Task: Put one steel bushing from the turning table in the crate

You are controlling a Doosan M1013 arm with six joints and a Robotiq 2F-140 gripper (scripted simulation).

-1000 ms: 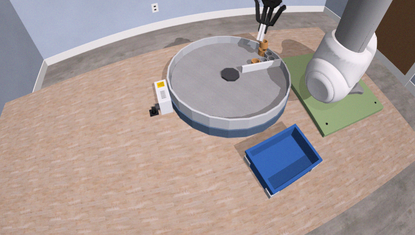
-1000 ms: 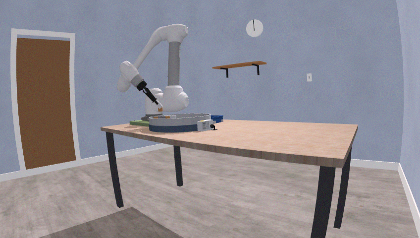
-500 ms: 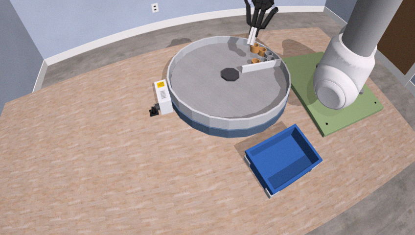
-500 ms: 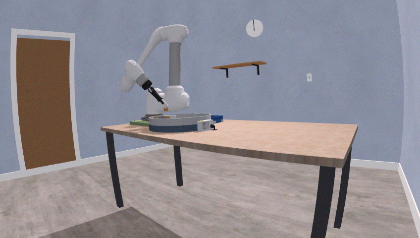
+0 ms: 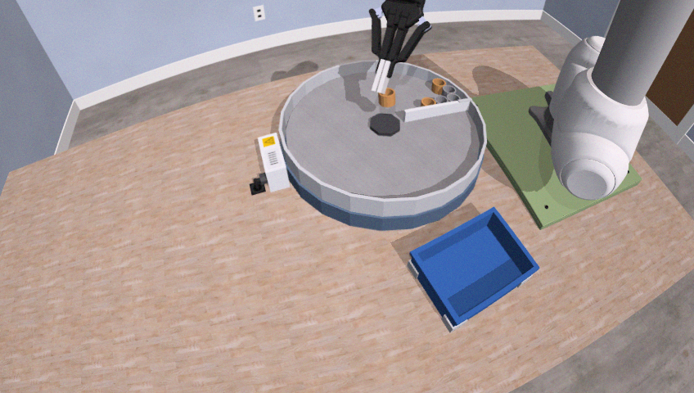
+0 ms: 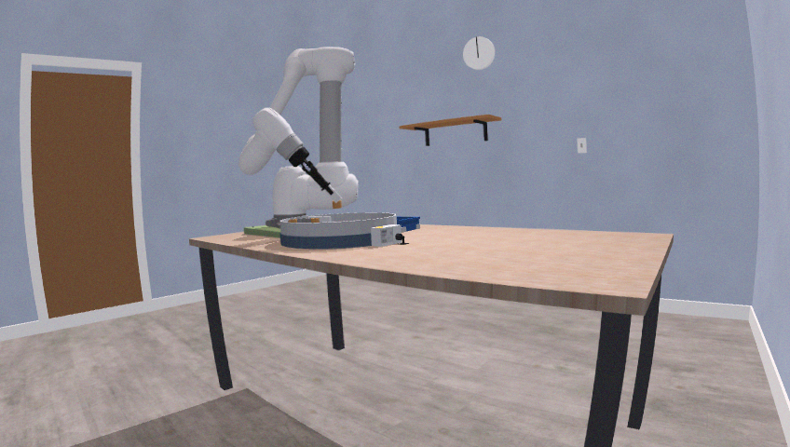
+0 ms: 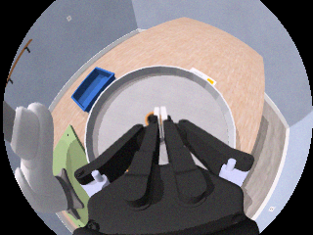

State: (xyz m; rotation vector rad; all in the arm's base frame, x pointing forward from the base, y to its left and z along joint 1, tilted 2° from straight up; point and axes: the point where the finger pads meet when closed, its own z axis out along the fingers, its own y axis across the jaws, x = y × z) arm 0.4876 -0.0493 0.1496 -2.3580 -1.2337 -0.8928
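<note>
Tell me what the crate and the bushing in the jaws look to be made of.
The crate looks like molded plastic: even blue color, thick smooth walls, no grain. The bushing in the jaws could be bronze or copper, going by its orange-brown tone, though its surface looks fairly matte, so painted or plastic stays possible.

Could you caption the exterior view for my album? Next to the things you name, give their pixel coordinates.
The gripper [image 6: 339, 197] holds an orange bushing [image 6: 336, 205] above the turning table [image 6: 338, 240].

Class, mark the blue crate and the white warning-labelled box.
Blue crate [image 5: 462, 260] [image 7: 91, 90]: top and wrist views, inner floor.
White warning-labelled box [image 5: 272, 158] [image 6: 382, 236]: top and exterior views, vented side.
</note>
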